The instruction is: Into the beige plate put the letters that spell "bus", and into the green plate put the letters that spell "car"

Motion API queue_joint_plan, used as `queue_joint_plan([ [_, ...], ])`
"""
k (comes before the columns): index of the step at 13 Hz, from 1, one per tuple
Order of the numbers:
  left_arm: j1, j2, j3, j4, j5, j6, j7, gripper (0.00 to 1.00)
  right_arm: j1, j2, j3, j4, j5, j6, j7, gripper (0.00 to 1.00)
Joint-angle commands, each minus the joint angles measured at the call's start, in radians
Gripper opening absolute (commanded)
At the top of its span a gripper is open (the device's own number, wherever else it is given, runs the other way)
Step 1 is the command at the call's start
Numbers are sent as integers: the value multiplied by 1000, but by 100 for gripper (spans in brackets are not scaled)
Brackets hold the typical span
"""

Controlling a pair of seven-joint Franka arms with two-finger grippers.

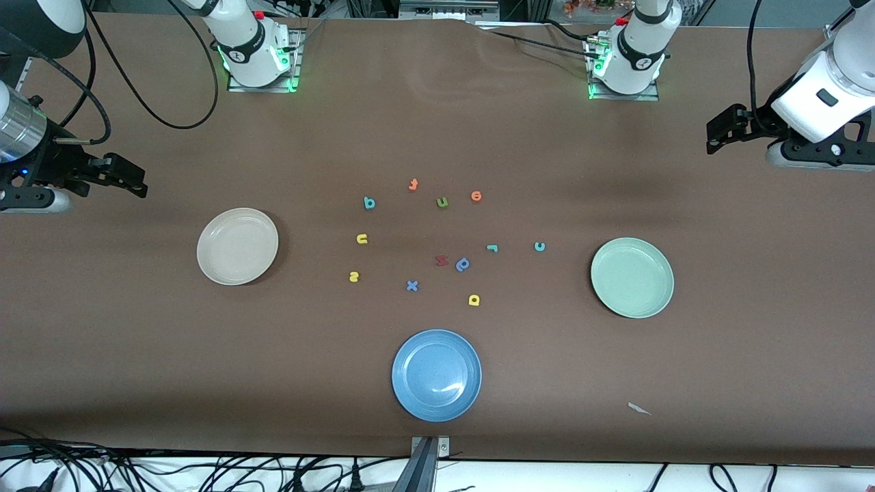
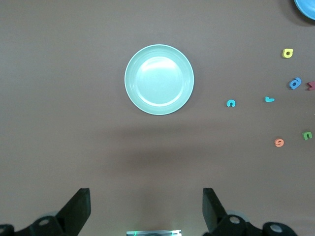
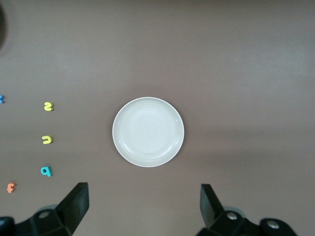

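Closest to the front camera we've got the blue plate (image 1: 436, 375), nothing in it. Next up, a yellow "a" (image 1: 474, 299), a blue "x" (image 1: 411, 285) and a yellow "s" (image 1: 353, 276). The green plate (image 1: 632, 277) sits toward the left arm's end of the table and the beige plate (image 1: 237, 246) toward the right arm's end; we see both bare inside.

In between them there's a dark red letter (image 1: 441, 260) just beside a blue rounded letter (image 1: 463, 264), then a teal "r" (image 1: 491, 247), a teal "c" (image 1: 539, 247) and a yellow "u" (image 1: 361, 238). Farther up are a teal "b" (image 1: 369, 202), a green "u" (image 1: 441, 201), an orange round letter (image 1: 476, 196) and an orange "f" (image 1: 413, 184).

So none of our letters are on a plate, all scattered mid-table.

The right gripper (image 1: 126, 176) hangs up over the table at its own end, fingers spread wide, holding nothing. The left gripper (image 1: 726, 130) does the same at its end, wide apart and empty. Both arms wait.
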Motion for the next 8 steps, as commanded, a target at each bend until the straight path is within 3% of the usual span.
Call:
queue_joint_plan([
  [1, 16, 12, -4, 28, 13, -16, 9, 100, -3, -17, 4, -5, 16, -2, -3, 100],
  [8, 22, 25, -6, 39, 12, -18, 9, 100, -1, -17, 5, -4, 15, -2, -1, 100],
])
